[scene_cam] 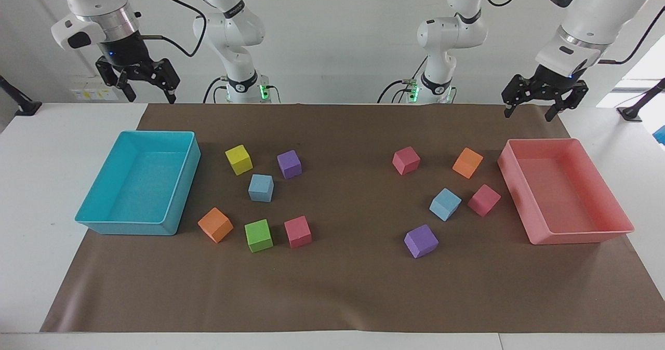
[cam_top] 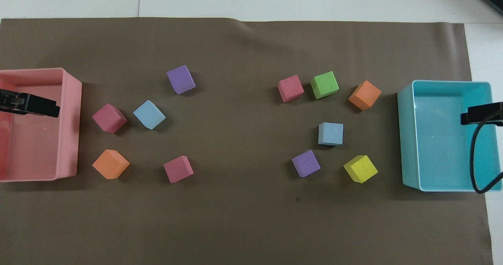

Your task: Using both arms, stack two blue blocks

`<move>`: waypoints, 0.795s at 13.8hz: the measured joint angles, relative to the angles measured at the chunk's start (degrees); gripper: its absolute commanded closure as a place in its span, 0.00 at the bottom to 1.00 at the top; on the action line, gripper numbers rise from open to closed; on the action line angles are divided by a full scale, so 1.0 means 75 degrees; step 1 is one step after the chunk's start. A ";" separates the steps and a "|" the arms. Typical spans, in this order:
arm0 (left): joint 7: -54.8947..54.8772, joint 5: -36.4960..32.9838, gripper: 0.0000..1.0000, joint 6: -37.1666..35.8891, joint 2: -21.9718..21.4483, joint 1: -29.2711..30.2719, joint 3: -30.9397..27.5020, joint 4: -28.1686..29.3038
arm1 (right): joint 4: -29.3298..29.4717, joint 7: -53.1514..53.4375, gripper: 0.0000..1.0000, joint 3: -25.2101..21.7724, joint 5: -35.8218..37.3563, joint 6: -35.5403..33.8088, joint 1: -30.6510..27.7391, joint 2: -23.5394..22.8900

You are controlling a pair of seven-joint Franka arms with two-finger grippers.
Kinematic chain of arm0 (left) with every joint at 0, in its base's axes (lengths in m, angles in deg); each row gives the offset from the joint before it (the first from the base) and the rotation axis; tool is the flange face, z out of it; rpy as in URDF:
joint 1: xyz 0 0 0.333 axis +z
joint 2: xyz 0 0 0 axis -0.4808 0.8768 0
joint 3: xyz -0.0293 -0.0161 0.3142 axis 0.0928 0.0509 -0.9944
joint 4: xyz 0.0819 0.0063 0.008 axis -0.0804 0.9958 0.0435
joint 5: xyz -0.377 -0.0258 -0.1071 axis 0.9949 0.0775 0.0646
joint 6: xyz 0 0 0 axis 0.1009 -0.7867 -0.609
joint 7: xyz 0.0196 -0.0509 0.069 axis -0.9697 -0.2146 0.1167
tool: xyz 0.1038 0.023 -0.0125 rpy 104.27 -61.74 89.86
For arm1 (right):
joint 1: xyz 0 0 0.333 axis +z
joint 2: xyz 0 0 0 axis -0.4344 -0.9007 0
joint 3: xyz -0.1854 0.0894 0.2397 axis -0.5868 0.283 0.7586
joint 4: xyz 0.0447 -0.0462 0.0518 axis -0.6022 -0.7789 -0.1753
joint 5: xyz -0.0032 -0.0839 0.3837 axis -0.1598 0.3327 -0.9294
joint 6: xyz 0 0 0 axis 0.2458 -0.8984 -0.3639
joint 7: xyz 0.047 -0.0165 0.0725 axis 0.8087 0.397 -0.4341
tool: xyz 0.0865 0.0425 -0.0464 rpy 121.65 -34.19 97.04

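One blue block (scene_cam: 261, 187) on brown mat (scene_cam: 343, 287), right arm's end, between yellow cube (scene_cam: 238, 159) and green cube (scene_cam: 258, 235). Other blue block (scene_cam: 445, 204) toward left arm's end, just beside pink cube (scene_cam: 483, 200), apart from it. Both light blue matte cubes, flat on mat, unstacked. Right gripper (scene_cam: 147, 88) jaws spread, empty, raised over turquoise tray (scene_cam: 183, 184). Left gripper (scene_cam: 535, 107) jaws spread, empty, raised over pink tray (scene_cam: 514, 184). Both wrists point downward.
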 measured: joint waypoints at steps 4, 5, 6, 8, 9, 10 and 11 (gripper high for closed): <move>0.0000 0.0000 0.00 0.0000 0.0000 -0.0005 0.0025 -0.0003 | 0.0000 0.0000 0.00 0.0000 0.0000 0.0000 0.0000 0.0000; 0.0000 0.0000 0.00 0.0000 0.0000 -0.0005 0.0025 -0.0004 | 0.0000 0.0000 0.00 0.0000 0.0000 0.0000 0.0000 0.0000; 0.0000 0.0000 0.00 -0.0001 0.0000 -0.0005 0.0025 -0.0004 | 0.0000 0.0000 0.00 0.0000 0.0000 0.0000 0.0000 0.0000; 0.0000 0.0000 0.00 -0.0009 0.0000 -0.0005 0.0027 -0.0004 | 0.0000 0.0000 0.00 0.0000 0.0000 0.0000 0.0000 0.0000; 0.0000 0.0001 0.00 -0.0032 0.0000 -0.0006 0.0030 -0.0004 | 0.0000 0.0000 0.00 0.0000 0.0000 0.0000 0.0000 0.0000; 0.0000 0.0001 0.00 -0.0075 0.0000 -0.0008 0.0033 -0.0004 | 0.0000 0.0000 0.00 -0.0001 0.0000 0.0000 -0.0001 0.0000; 0.0000 0.0001 0.00 -0.0111 0.0000 -0.0009 0.0036 -0.0004 | 0.0000 0.0000 0.00 -0.0006 0.0001 -0.0012 -0.0008 0.0000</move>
